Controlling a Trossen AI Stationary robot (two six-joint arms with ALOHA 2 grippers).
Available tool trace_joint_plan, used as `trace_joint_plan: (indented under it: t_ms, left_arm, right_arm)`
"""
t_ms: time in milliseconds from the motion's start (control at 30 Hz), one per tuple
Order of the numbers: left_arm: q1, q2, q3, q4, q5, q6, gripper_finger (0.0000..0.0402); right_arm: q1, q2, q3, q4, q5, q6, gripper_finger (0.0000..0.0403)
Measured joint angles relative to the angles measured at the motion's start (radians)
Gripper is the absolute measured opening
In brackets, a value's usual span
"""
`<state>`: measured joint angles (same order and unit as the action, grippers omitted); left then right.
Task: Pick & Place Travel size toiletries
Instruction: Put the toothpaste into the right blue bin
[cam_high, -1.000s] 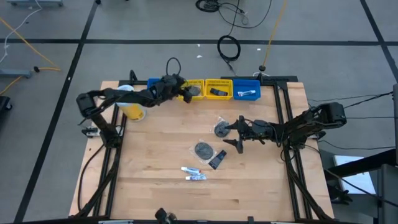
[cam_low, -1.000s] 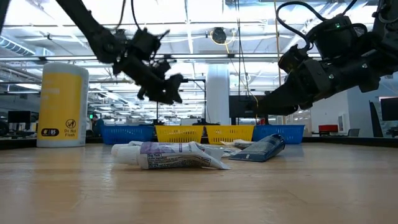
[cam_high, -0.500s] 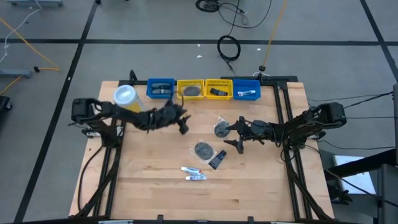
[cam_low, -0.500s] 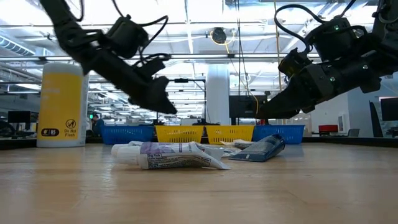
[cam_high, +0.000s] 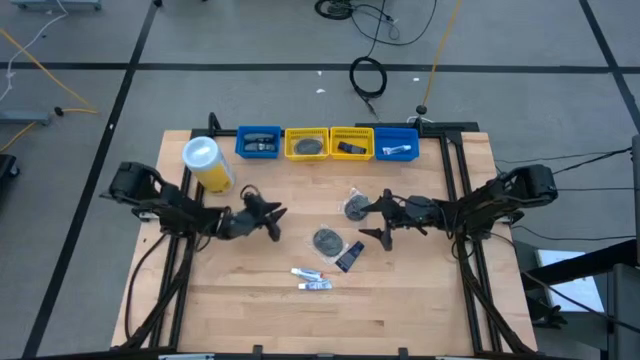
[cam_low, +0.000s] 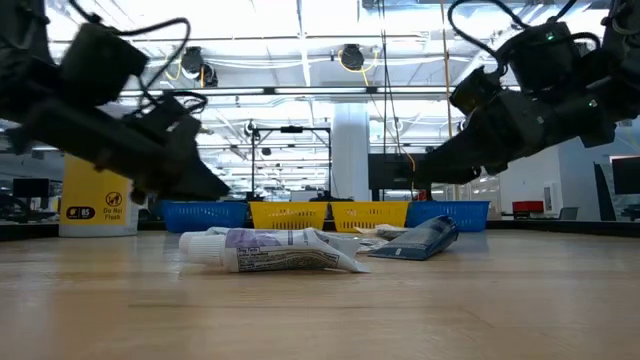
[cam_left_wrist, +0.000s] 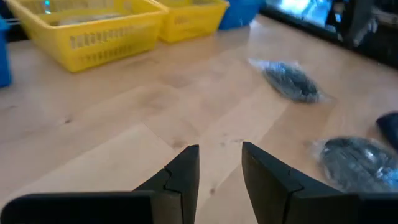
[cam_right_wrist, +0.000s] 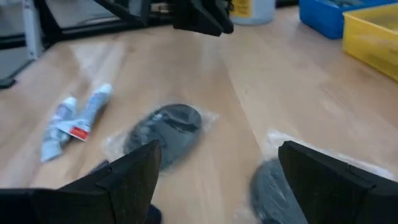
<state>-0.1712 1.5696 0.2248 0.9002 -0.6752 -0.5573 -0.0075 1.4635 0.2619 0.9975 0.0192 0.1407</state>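
Observation:
Two round grey discs in clear wrap lie flat on the table (cam_high: 354, 207) (cam_high: 325, 240), with a dark sachet (cam_high: 349, 256) and two thin white tubes (cam_high: 312, 279) nearer the near edge. My left gripper (cam_high: 268, 213) hangs low over bare wood left of the discs, fingers slightly apart and empty (cam_left_wrist: 221, 158). My right gripper (cam_high: 383, 220) stands wide open and empty just right of the discs (cam_right_wrist: 217, 180); the discs show ahead of it (cam_right_wrist: 165, 127) (cam_right_wrist: 280, 186).
Four bins line the far edge: blue (cam_high: 259, 143), yellow (cam_high: 306, 144), yellow (cam_high: 351, 143), blue (cam_high: 397, 144), each holding small items. A large yellow canister with a white lid (cam_high: 207, 164) stands at the far left. Bare wood lies along the near edge.
My left gripper has gone from above the yellow bin at the far edge toward the near edge and the left, and has come down low over the table. A grey disc now lies in that yellow bin.

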Motion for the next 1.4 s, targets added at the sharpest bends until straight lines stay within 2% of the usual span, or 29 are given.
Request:
trace_joint_plan:
  t_ms: [233,367,433,600,833,933,1133,1300,1400]
  left_arm:
    - [-0.176,0.063,0.021,0.020,-0.322,-0.144,0.0117]
    - [-0.216,0.141,0.073,0.016,-0.479,-0.380,0.0117]
    - [-0.232,0.187,0.112,0.019,-0.537,-0.409,0.0117]
    - [-0.257,0.267,0.184,0.017,-0.530,-0.298,0.0117]
    - [-0.259,0.277,0.210,0.015,-0.531,-0.238,0.0117]
    - [-0.263,0.277,0.210,-0.003,-0.530,-0.269,0.0117]
    - [-0.302,0.276,0.210,-0.054,-0.521,-0.356,0.0117]
    - [-0.356,0.276,0.210,-0.064,-0.539,-0.360,0.0118]
    - [-0.372,0.276,0.210,-0.066,-0.539,-0.357,0.0118]
  right_arm:
    - [0.057,0.001,0.038,0.055,-0.023,-0.002,0.0319]
    - [0.084,0.033,0.120,0.029,-0.021,-0.026,0.0317]
    - [0.095,0.065,0.171,0.003,-0.021,-0.029,0.0313]
    - [0.116,0.190,0.345,-0.158,-0.021,-0.029,0.0301]
    - [0.163,0.329,0.551,-0.362,-0.015,0.009,0.0282]
    - [0.187,0.383,0.616,-0.386,-0.013,0.055,0.0276]
    - [0.259,0.472,0.707,-0.423,0.092,0.078,0.0264]
    - [0.295,0.518,0.762,-0.417,0.187,0.074,0.0256]
    - [0.297,0.550,0.793,-0.412,0.191,0.103,0.0252]
